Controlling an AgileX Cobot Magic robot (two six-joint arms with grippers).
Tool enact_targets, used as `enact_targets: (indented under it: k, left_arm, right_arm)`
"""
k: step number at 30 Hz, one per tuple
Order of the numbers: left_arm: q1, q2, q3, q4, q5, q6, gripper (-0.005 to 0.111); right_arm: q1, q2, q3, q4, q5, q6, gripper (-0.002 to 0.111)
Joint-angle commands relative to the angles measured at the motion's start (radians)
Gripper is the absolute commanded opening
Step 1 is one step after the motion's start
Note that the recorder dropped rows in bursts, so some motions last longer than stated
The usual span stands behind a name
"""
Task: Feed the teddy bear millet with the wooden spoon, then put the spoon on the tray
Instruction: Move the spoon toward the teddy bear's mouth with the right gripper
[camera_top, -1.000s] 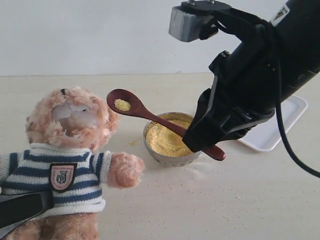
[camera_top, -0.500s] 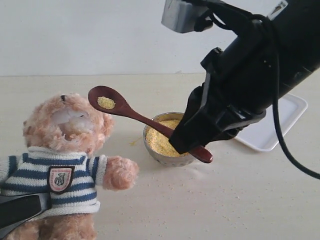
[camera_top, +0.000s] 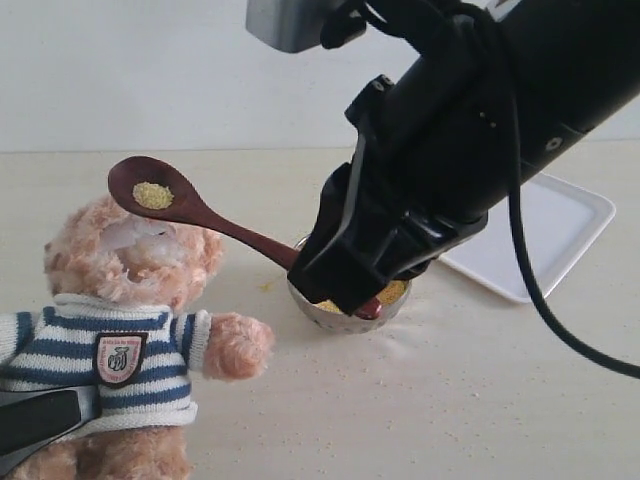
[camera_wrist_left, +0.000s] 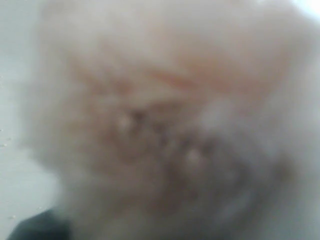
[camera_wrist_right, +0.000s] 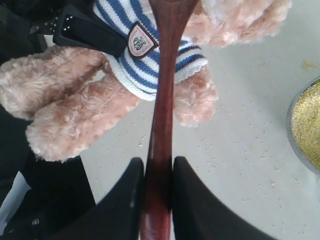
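Me: Leftward and upward, my right end effector (camera_wrist_right: 158, 172) is carrying the wooden spoon (camera_top: 210, 222); its oval bowl is now hovering over the teddy bear (camera_top: 120, 300)'s forehead, no longer beside its cheek.

Operator: Room around it?

Me: Bare desk (camera_top: 480, 400), speckled with loose grains, is lying in front; the white rimmed tray (camera_top: 560, 225) is sitting well apart behind my arm.

Operator: Grip?

Me: I'm pinching the glossy reddish handle between both fingers, golden millet (camera_top: 153, 195) riding in the spoon. My left end effector (camera_top: 40, 420) is clamping the fluffy bear's striped sweater.
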Motion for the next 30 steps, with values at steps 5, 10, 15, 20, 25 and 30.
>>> enact_targets:
  k: [5,10,15,20,25,30]
  left_arm:
    - [0.003,0.000,0.005,-0.023,0.070,-0.004,0.005]
    - [0.003,0.000,0.005,-0.023,0.109,-0.052,0.005]
    - [0.003,0.000,0.005,-0.023,0.109,-0.086,0.005]
    - [0.003,0.000,0.005,-0.023,0.109,-0.089,0.005]
    - [0.003,0.000,0.005,-0.023,0.100,-0.089,0.005]
    - [0.003,0.000,0.005,-0.023,0.100,-0.089,0.005]
  right_arm:
    - [0.002,-0.005,-0.008,-0.009,0.003,0.019,0.000]
    - [0.002,-0.005,-0.008,-0.017,0.005,0.023,0.000]
    - [0.002,-0.005,-0.008,-0.030,0.005,0.023,0.000]
    - [0.002,-0.005,-0.008,-0.042,0.003,0.023,0.000]
    - [0.058,-0.005,-0.008,-0.165,-0.052,0.096,0.000]
    - [0.129,0.034,-0.008,-0.261,-0.100,0.174,0.000]
